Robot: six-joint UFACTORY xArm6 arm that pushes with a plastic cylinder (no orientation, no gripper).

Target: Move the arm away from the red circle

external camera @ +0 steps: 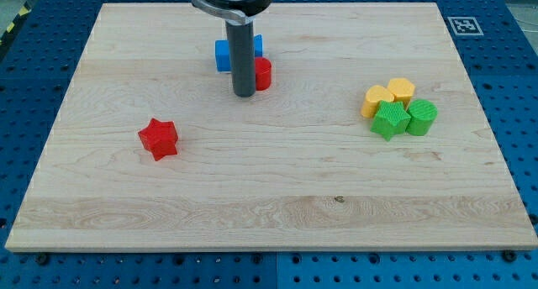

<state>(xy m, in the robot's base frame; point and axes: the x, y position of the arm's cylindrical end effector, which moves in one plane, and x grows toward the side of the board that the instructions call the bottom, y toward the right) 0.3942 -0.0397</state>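
Observation:
The red circle [263, 74] sits near the view's top centre on the wooden board [269, 197], partly hidden by my rod. My tip [245, 93] rests on the board just left of and slightly below the red circle, touching or nearly touching it. A blue block [224, 55] lies just behind the rod, above and left of the red circle; its shape is partly hidden.
A red star [158, 139] lies at the view's left centre. At the right a cluster holds a yellow heart [377, 100], a yellow block [402, 90], a green star [391, 120] and a green block [422, 117]. A marker tag [463, 24] sits beyond the top right corner.

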